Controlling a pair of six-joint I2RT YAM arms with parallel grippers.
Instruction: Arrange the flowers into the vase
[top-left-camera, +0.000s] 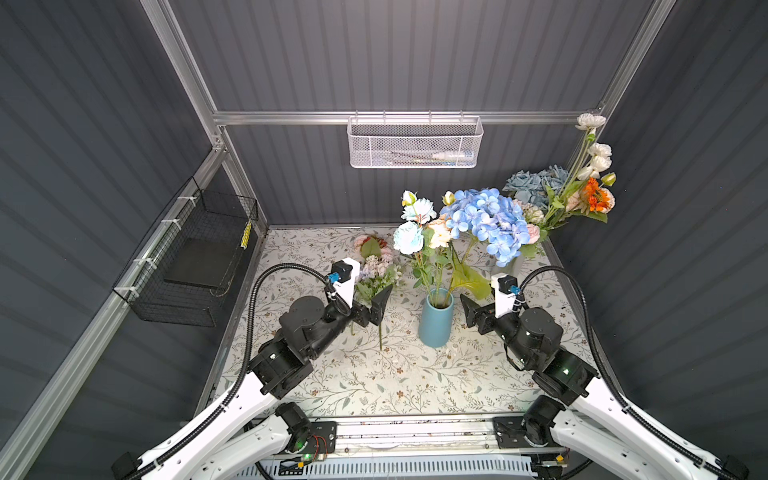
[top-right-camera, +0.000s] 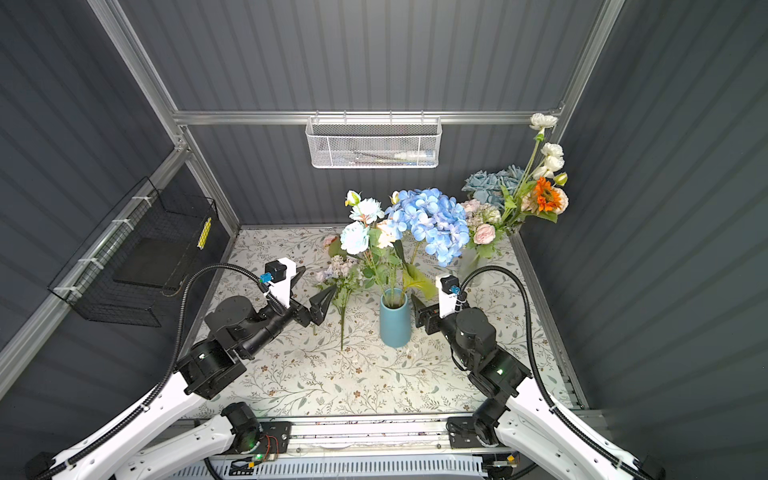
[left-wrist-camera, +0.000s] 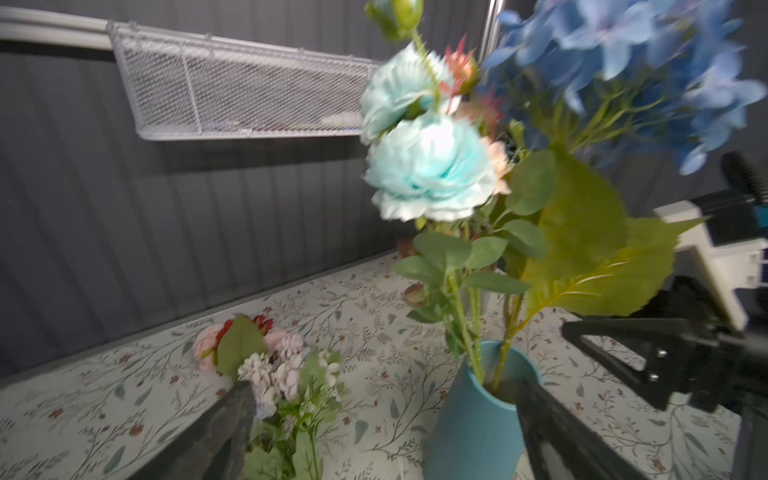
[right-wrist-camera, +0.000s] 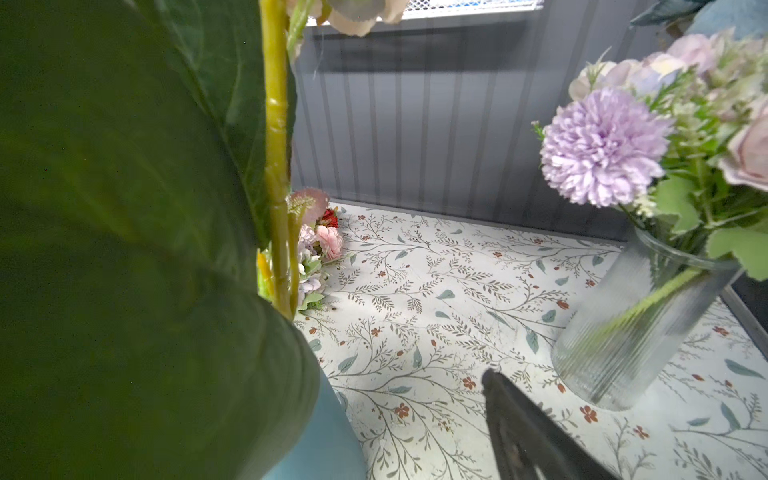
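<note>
Top views: flowers (top-right-camera: 432, 224) in vase (top-right-camera: 395, 324) stand btwn left gripper (top-right-camera: 318, 282) & right gripper (top-right-camera: 422, 301), both spread wide.

**Both arms reaching inward, jaws spread**

The left arm (top-left-camera: 232, 401) reaches in from the near left with its wrist roughly level. The left gripper (top-right-camera: 313, 291) points toward the centre, jaws wide apart, nothing between them. The right arm (top-left-camera: 598, 399) mirrors it from the near right. The right gripper (top-left-camera: 478, 309) faces the left one, jaws parted, gripping nothing.
</note>
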